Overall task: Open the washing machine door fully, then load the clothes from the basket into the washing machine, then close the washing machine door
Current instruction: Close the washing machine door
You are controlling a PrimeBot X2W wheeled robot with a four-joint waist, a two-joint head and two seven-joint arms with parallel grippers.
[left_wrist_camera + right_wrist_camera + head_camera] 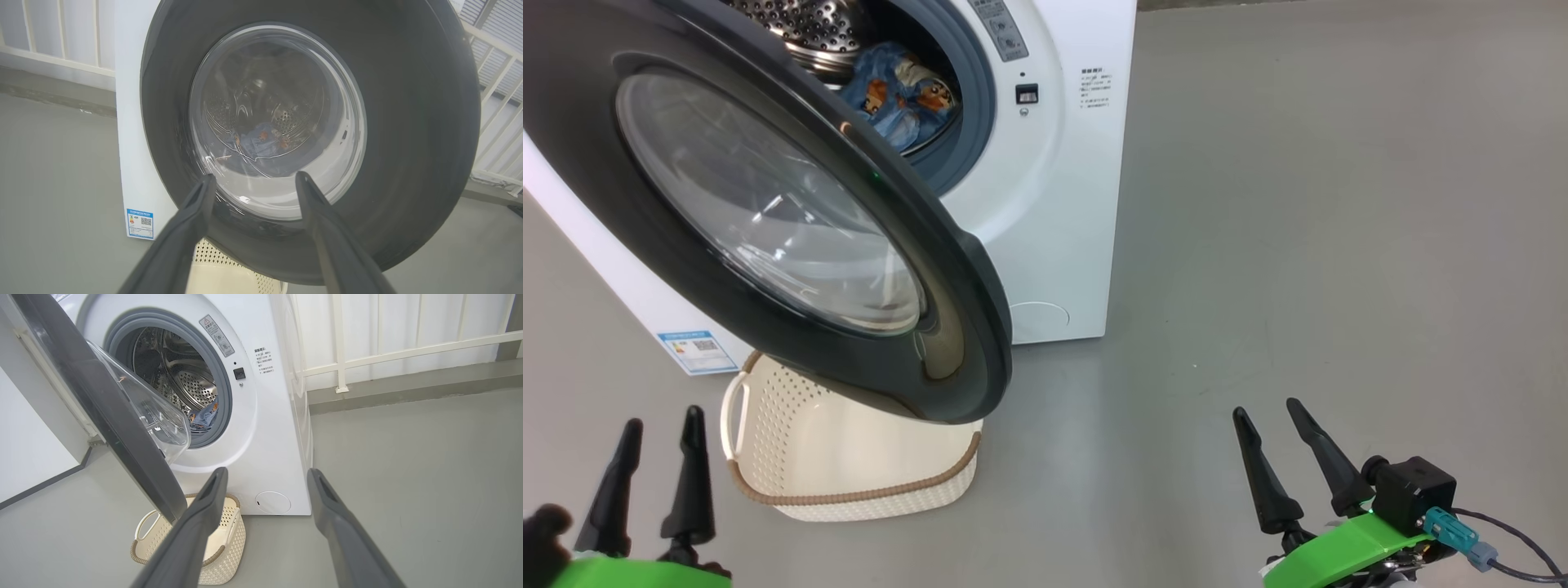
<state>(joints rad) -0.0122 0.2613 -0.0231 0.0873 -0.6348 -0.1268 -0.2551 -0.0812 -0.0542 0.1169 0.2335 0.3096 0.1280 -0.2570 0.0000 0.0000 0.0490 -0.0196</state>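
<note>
On the washer front, low left, a blue label with QR code — text unreadable; grey warning sticker by the gasket. Door half open over the basket; clothes in drum. Grey floor, white railing behind. Left gripper and right gripper — fingers apart, holding nothing

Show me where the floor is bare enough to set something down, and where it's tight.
Free: the floor right of the washer, ahead of the right gripper; a narrower strip left of the basket, by the left gripper. Crowded: under the door, which overhangs the basket at the washer's front.
</note>
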